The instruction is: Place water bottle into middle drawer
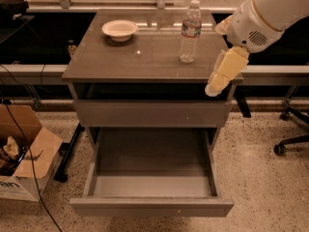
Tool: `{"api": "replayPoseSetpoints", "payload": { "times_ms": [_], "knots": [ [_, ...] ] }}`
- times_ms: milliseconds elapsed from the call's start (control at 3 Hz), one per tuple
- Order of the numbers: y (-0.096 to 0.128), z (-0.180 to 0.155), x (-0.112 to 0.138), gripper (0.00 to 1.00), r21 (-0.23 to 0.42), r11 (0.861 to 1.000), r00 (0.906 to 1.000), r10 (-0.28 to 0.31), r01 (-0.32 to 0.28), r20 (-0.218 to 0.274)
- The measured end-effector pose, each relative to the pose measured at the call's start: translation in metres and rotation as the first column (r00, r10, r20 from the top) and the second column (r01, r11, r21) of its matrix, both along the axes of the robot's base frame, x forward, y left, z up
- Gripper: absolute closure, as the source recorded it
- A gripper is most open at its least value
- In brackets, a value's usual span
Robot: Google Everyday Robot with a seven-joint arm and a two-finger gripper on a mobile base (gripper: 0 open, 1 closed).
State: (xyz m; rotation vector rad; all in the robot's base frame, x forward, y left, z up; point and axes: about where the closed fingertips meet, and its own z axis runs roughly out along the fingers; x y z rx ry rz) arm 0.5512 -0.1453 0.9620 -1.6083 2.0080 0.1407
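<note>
Right, approach step, I reckon: my gripper (218, 80) hangs nose-down off the front right corner of the cabinet top (140, 57), w/ nothing in it. It's released.

Water bottle (190, 33) stands upright on the top, back and left of the gripper, near but apart, so no grasp yet. Middle drawer (152, 153) is pulled out, low and left of the gripper.

Next move, imo: come down level w/ the bottle's body, go left and back, and take it round the mid section w/o nudging it, since tall and narrow means it tips easily.

Bottle: clear plastic, white screw cap, pale label band on the upper body, ribbed lower down. Fill level I can't make out.
</note>
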Motion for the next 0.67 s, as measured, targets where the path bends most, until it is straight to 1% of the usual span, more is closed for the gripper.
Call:
{"api": "replayPoseSetpoints", "payload": {
  "times_ms": [333, 667],
  "knots": [
    [0.001, -0.006, 0.002, 0.00, 0.039, 0.999, 0.9995, -0.031, 0.031, 0.002],
    [0.009, -0.014, 0.019, 0.00, 0.118, 0.990, 0.9952, -0.088, 0.083, 0.042]
  ]
}}
